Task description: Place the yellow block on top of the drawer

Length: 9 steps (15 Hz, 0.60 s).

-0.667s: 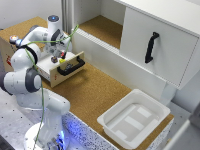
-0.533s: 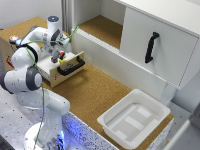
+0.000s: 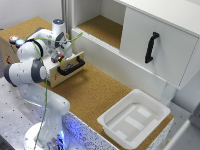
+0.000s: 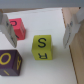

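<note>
Yellow block (image 4: 42, 47) sits between your hand's (image 4: 38, 31) spread fingers (image 4: 8, 31), untouched, beside the red block (image 4: 17, 28) and purple block (image 4: 9, 62).

A big white cabinet (image 3: 160, 45) with a black handle (image 3: 151, 47) stands on the brown cork surface (image 3: 95, 92). A white tray (image 3: 134, 119) sits near the edge. A pink block (image 4: 18, 28) and a purple block (image 4: 9, 61), maybe lettered, lie close by.
</note>
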### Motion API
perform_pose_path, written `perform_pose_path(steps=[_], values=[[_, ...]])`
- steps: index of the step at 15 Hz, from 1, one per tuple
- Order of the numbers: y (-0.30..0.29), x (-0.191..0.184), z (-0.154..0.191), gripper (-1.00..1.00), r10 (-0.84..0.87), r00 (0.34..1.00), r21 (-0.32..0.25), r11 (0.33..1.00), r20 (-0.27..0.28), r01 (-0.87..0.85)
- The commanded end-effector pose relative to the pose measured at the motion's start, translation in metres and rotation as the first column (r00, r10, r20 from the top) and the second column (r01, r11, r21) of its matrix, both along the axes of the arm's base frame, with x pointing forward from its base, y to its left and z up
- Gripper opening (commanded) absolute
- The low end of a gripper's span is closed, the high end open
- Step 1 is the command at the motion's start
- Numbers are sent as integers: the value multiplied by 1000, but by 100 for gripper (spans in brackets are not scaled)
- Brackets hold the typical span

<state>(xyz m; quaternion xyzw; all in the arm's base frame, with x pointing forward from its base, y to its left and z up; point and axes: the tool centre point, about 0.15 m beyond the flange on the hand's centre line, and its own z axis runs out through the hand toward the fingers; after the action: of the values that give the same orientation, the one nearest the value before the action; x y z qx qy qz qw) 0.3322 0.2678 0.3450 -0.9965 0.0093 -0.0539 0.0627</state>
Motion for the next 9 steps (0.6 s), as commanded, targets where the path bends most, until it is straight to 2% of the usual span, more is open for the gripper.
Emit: perform_pose_path(steps=[1,2,5,9], values=[[4,12,-26,100,-57,998,-24,998,-40,56],[6,10,-25,-100,-50,998,-35,998,-39,49],[12,4,-30,-100,-34,998,-52,998,-45,32],[20,1,-18,-100,-1,1000,-167,986,-6,0]])
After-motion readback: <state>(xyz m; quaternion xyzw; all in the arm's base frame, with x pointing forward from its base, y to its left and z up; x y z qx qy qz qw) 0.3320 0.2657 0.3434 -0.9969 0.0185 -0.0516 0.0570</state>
